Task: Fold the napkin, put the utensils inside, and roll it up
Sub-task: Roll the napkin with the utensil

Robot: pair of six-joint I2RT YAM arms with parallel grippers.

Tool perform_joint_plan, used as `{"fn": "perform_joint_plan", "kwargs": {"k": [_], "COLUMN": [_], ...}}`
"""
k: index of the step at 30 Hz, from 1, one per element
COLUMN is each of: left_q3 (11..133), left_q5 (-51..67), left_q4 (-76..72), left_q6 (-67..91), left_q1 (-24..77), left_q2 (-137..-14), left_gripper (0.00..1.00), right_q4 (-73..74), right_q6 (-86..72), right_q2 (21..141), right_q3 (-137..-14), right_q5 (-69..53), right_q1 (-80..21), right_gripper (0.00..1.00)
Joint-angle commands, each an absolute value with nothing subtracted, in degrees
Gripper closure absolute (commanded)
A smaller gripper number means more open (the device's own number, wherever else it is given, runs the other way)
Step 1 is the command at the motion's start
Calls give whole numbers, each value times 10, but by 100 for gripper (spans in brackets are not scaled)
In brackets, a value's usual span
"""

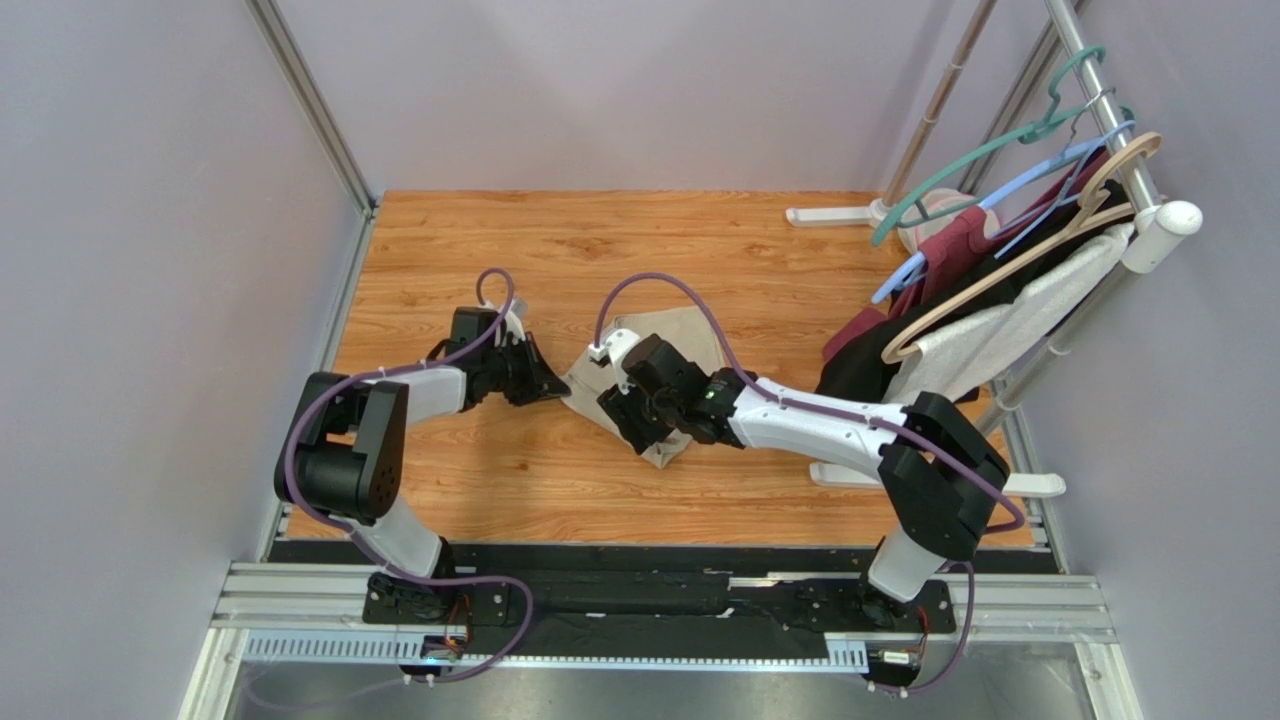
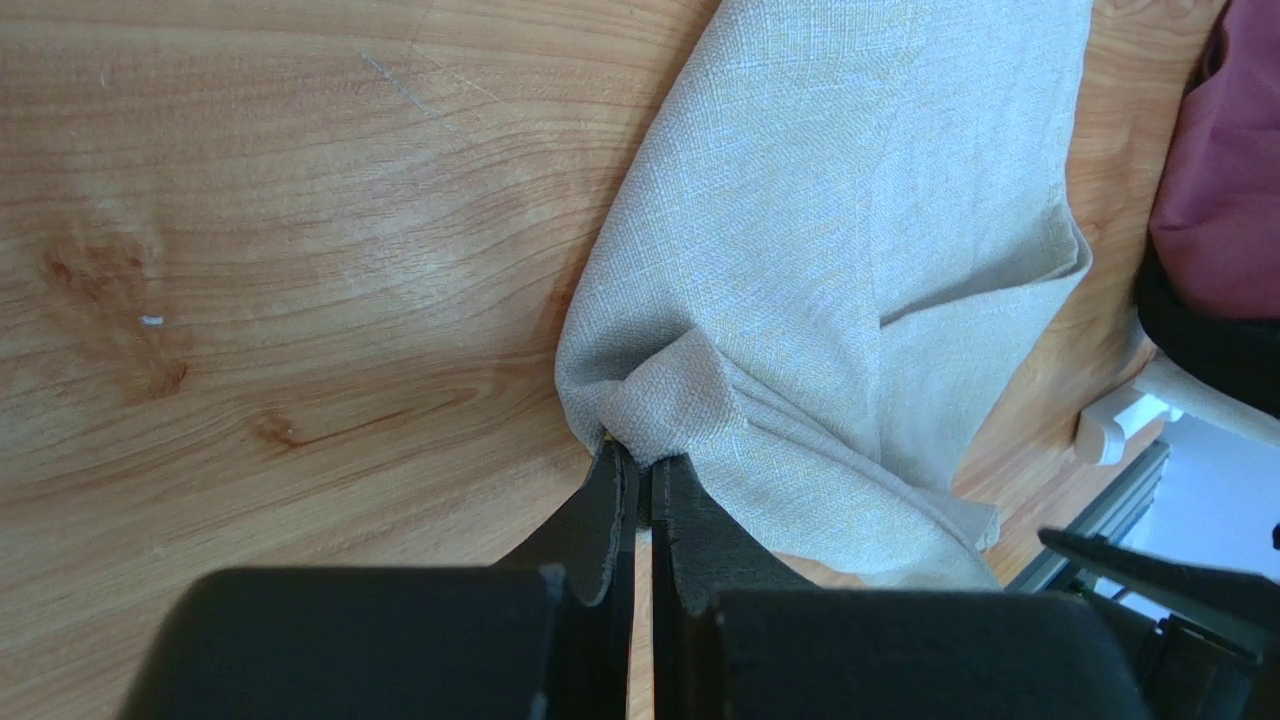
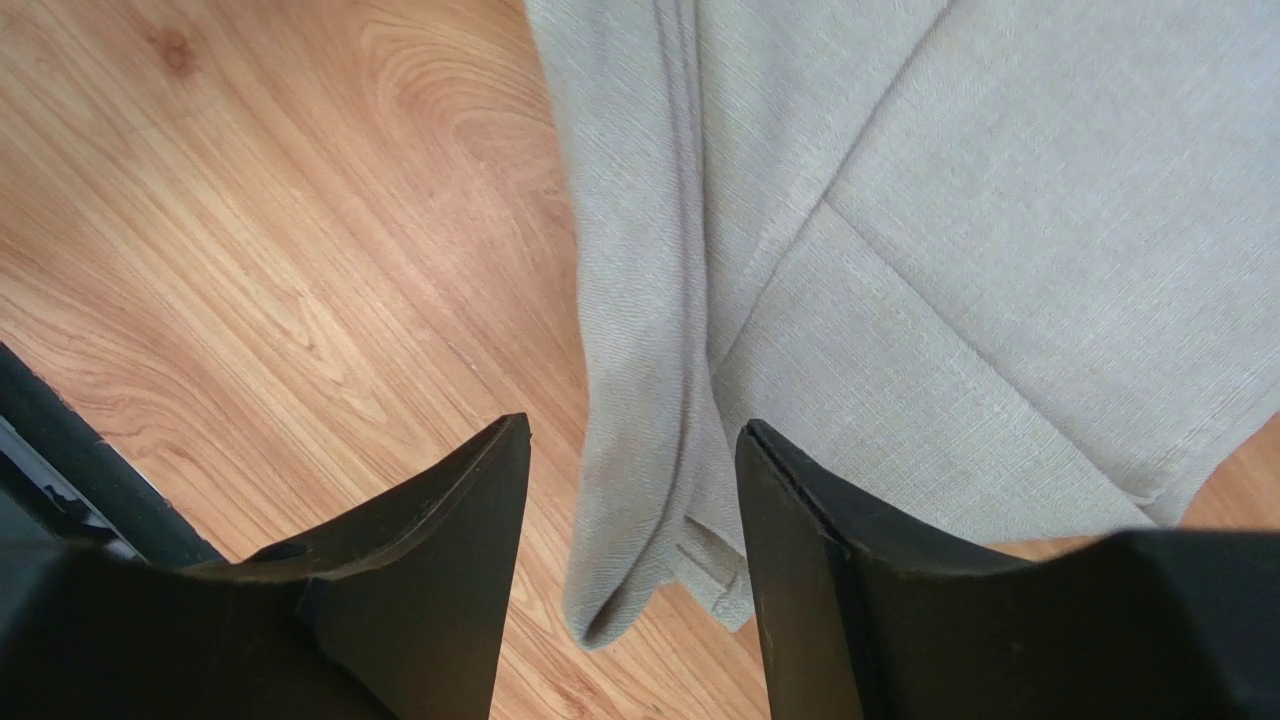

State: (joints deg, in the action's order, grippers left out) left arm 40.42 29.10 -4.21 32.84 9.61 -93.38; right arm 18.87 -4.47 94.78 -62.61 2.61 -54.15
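the napkin point(image 1: 679, 326) lies crumpled and partly folded on the wooden table point(image 1: 601, 495), at mid-table between the two arms. in the top view it is largely covered by the right arm. no utensils are seen in any view.

left gripper point(image 2: 637, 477): the jaws are pressed together, and a small bunch of the napkin's edge is pinched between the tips. the rest of the cloth spreads away from this gripper, toward the right arm's side.

right gripper point(image 3: 631, 450): the jaws are spread wide and nothing is held. a narrow folded strip of the napkin ends between the two fingers point(image 3: 451, 525). its long axis runs straight ahead of the gripper, in line with its reach. whether the fingers touch the cloth cannot be told.

judgement: the fold is not yet finished, as the cloth is uneven and bunched. the right gripper is nearer to the free end of the strip and is set astride it. a closing move across the strip's short width is therefore judged to be called for next. the risk is that only the top layer is gripped.
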Motion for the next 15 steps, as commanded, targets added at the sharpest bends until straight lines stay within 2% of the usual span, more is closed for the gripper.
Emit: {"fn": "perform_joint_plan", "kwargs": {"k": [1,15], "left_q3": [423,429], "left_q5": [294,294], "left_q4": [-34,-27], "left_q6": [314,312], "left_q1": [93,93], "left_q2": [-937,-941], "left_gripper": [100,100], "right_q4": [161,155], "right_q6": [-3,31], "right_q2": [938,998], "right_q3": [-656,-672], "right_q5": [94,70], "right_q1": [-575,-595], "right_gripper": [43,44]}}
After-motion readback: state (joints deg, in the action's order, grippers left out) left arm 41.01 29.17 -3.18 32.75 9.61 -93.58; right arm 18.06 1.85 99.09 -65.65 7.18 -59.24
